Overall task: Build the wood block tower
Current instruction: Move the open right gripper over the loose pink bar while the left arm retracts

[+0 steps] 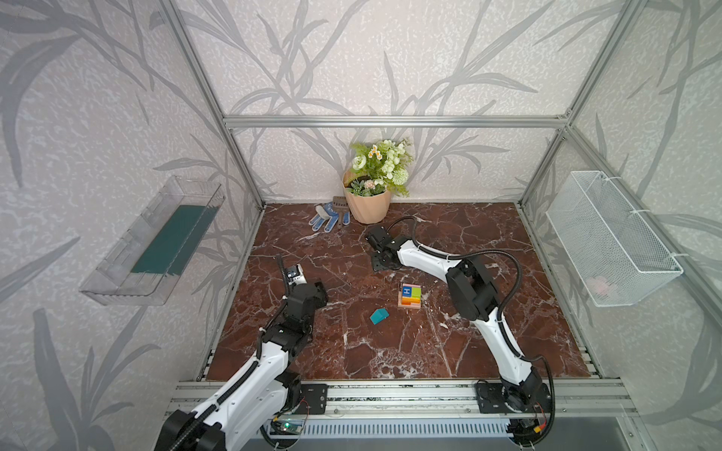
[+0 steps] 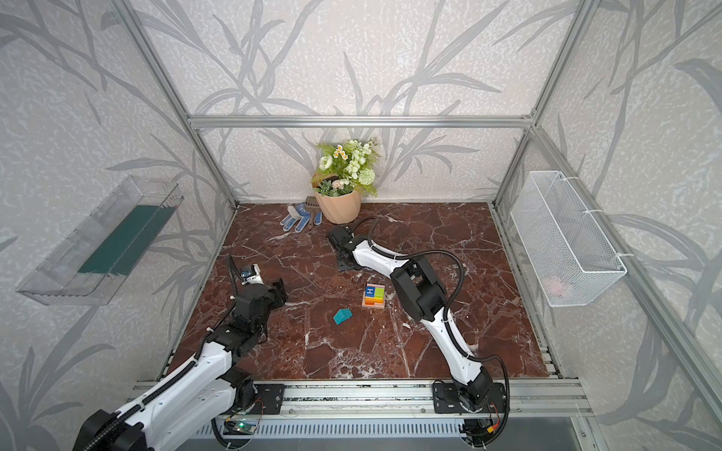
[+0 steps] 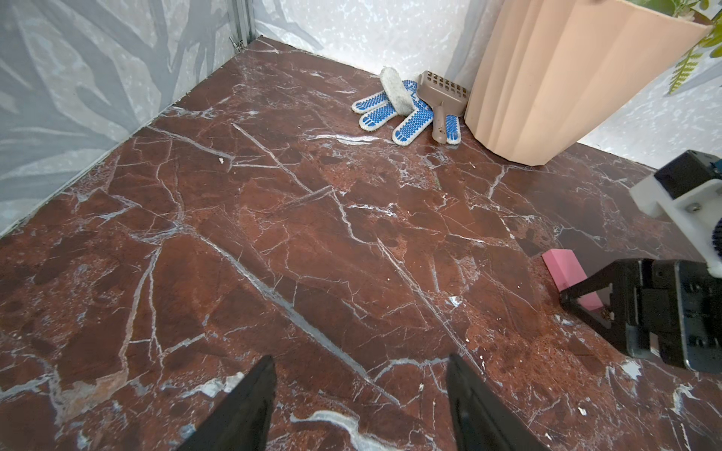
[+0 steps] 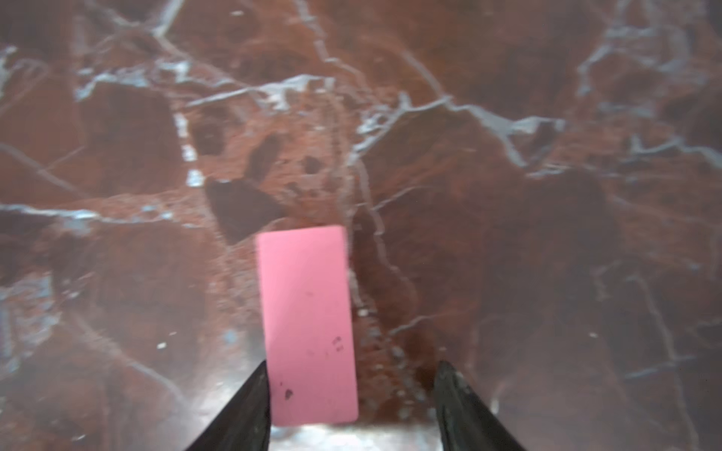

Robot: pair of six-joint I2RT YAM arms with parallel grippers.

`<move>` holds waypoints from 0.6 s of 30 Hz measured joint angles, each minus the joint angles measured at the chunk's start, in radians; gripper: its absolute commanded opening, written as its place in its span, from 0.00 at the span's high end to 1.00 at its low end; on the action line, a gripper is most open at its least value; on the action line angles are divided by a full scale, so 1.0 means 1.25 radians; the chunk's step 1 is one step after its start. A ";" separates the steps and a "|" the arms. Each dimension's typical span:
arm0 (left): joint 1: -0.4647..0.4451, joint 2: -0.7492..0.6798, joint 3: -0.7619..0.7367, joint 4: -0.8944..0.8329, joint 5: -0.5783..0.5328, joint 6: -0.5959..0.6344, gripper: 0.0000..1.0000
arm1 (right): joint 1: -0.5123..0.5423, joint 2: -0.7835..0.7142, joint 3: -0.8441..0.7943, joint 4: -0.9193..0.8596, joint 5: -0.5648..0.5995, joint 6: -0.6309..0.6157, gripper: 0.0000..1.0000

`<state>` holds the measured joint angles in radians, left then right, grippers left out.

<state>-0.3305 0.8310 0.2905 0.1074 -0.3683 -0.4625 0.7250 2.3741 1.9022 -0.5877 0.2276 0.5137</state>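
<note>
The tower (image 1: 410, 296) (image 2: 374, 295) is a low square stack right of centre, with a blue "H" cube, a green cube and orange and red oblongs on top. A teal house-shaped piece (image 1: 379, 315) (image 2: 342, 315) lies on its side just in front and to the left of it. A pink block (image 4: 308, 324) (image 3: 570, 273) lies flat on the marble. My right gripper (image 4: 351, 365) (image 1: 379, 262) stands open over its near end, one finger beside it and a gap to the other. The top views hide the pink block. My left gripper (image 3: 359, 359) (image 1: 319, 286) is open and empty.
A beige flowerpot (image 1: 367, 203) stands at the back wall, with blue-white gloves (image 1: 324, 218) and a brown scoop (image 1: 340, 207) beside it. A wire basket (image 1: 609, 238) hangs on the right wall and a clear tray (image 1: 156, 242) on the left wall.
</note>
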 measured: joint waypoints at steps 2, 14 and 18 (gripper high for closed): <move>0.000 0.000 0.000 0.000 0.000 0.000 0.31 | -0.014 -0.010 -0.017 0.004 0.000 0.004 0.37; 0.000 0.000 0.000 0.000 0.000 0.000 0.31 | -0.081 -0.014 -0.021 0.007 -0.002 0.007 0.37; 0.000 0.000 0.000 0.000 0.000 0.000 0.31 | -0.083 -0.014 -0.021 0.006 -0.018 0.006 0.33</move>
<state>-0.3305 0.8310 0.2905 0.1078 -0.3679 -0.4625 0.6209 2.3566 1.8759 -0.5800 0.2054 0.5213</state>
